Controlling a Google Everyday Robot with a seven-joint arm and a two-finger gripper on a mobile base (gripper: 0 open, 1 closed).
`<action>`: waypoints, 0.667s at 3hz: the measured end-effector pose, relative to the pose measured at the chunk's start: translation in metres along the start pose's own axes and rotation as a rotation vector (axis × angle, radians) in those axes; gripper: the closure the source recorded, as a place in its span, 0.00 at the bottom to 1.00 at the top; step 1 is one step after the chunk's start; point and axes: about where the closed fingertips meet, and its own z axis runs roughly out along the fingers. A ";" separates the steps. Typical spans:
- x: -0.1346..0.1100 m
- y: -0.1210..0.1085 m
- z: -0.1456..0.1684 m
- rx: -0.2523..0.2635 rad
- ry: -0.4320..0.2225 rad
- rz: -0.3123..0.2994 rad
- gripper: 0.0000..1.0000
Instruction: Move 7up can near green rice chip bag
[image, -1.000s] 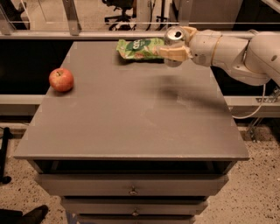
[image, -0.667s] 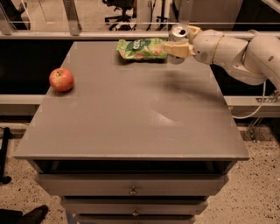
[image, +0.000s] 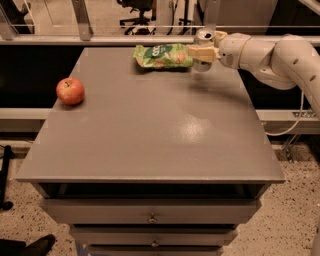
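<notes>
The 7up can (image: 204, 36) is a silver can with a pull-tab top, held upright at the far right of the grey table (image: 150, 135). My gripper (image: 201, 52) reaches in from the right on a white arm and is shut on the can, its tan fingers (image: 196, 51) across the can's body. The green rice chip bag (image: 161, 56) lies flat at the table's far edge, just left of the can, with its right end touching or under the fingers. I cannot tell whether the can rests on the table or hovers just above it.
A red apple (image: 70, 91) sits near the table's left edge. Drawers with knobs (image: 152, 218) run below the front edge. A railing (image: 100, 39) and an office chair stand behind the table. A cable hangs at the right.
My gripper has carried the can a little further back and right, away from the right end of the chip bag. The apple and the bag have not moved.
</notes>
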 end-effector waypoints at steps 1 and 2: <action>0.016 -0.010 0.004 0.005 0.041 0.045 0.76; 0.032 -0.011 0.018 -0.010 0.043 0.099 0.45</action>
